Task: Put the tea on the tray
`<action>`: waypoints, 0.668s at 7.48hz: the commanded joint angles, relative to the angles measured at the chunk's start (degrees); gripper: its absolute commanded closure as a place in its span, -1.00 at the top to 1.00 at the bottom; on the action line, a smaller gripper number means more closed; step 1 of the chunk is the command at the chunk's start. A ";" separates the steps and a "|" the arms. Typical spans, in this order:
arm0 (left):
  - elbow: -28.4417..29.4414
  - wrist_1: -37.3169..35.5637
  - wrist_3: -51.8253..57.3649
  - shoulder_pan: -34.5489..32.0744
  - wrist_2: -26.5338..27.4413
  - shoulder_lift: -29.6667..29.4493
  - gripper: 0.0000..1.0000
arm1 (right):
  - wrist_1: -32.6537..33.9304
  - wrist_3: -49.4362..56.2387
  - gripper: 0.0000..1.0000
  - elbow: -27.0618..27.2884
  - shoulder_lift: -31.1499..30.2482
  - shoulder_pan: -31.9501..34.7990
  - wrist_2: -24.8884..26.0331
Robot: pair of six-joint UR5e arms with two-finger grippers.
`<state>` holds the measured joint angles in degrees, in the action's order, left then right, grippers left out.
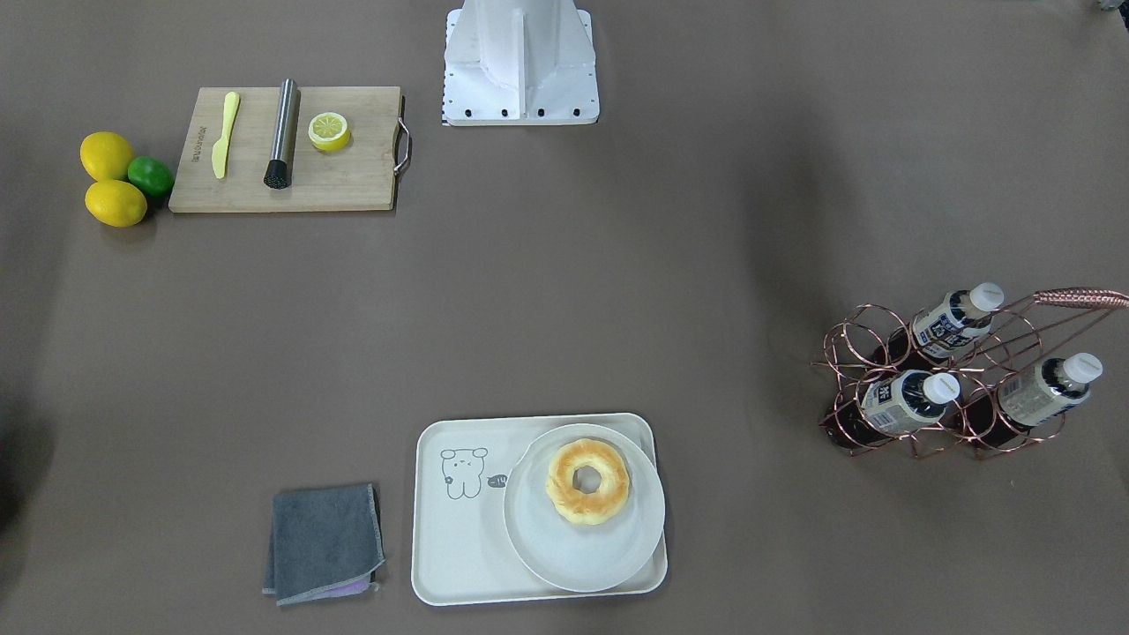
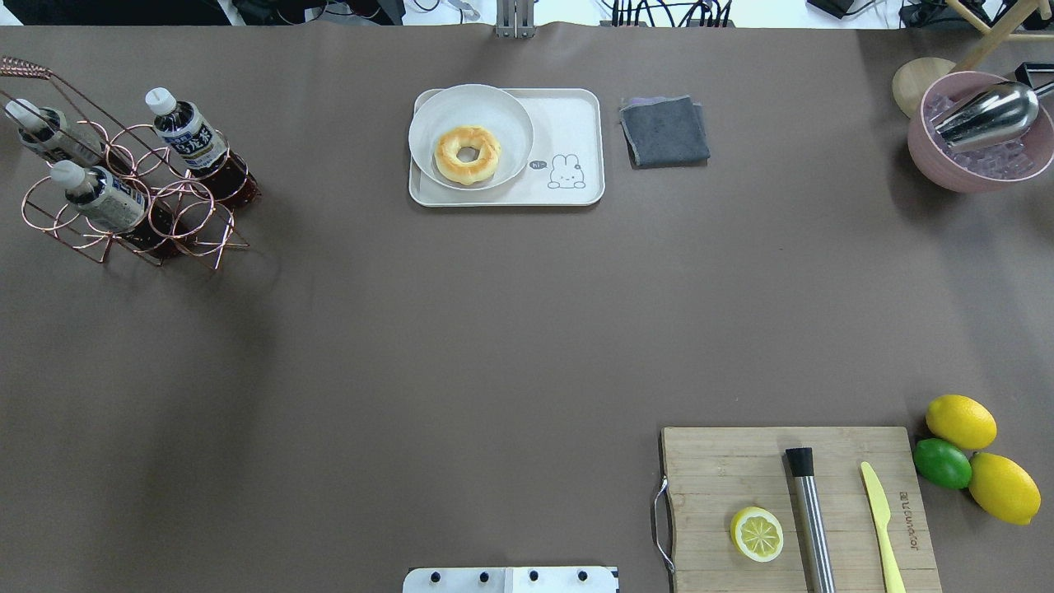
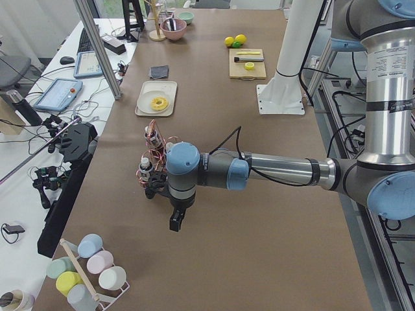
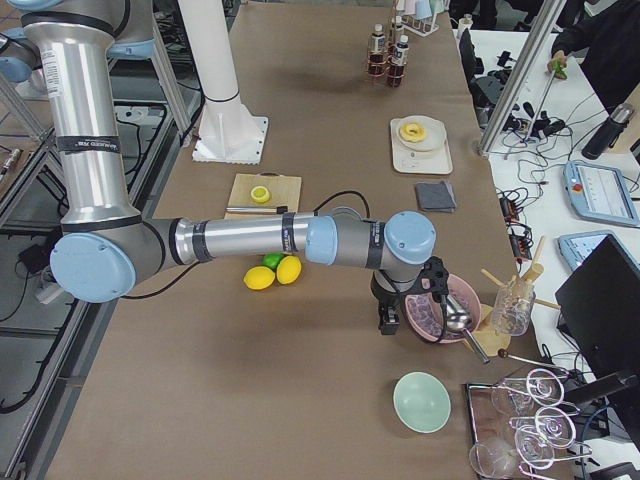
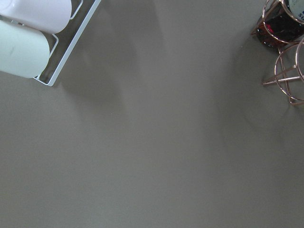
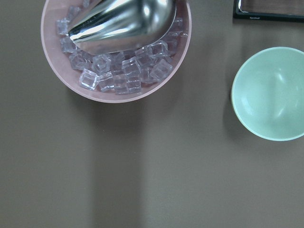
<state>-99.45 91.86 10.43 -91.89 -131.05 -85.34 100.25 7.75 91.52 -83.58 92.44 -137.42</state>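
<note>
On the brown desk (image 2: pixel 494 329), copper rack (image 2: pixel 175 200) wires half-hide the tea (image 2: pixel 191 138); we cannot tell whether the left tool (image 3: pixel 176 222) or right tool (image 4: pixel 386 320) is parted.

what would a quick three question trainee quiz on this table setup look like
1. How many bottles stand in the copper wire rack?
2. What lies on the plate that sits on the tray? A) a doughnut B) a sandwich C) an apple
3. True or false: one of the bottles already stands on the tray.

Key: 1) three. 2) A. 3) false, all the bottles are in the rack, apart from the tray.
</note>
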 commanded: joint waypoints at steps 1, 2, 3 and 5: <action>-0.31 -0.10 0.04 0.13 0.00 -0.26 0.96 | -0.14 -0.45 1.00 -0.20 -0.79 0.89 0.75; -0.22 -0.36 -0.14 0.14 0.00 -1.31 0.96 | -0.14 -0.45 1.00 -0.28 -0.79 0.90 0.75; -0.22 -0.45 -0.14 0.22 0.00 -1.41 0.96 | -0.14 -0.45 1.00 -0.29 -0.88 0.90 0.75; -0.05 -0.45 -0.14 0.22 0.00 -1.76 0.96 | -0.14 -0.45 1.00 -0.29 -0.79 0.90 0.75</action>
<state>-99.66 91.45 10.30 -91.73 -131.05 -86.79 100.11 7.30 91.24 -84.42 93.31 -136.67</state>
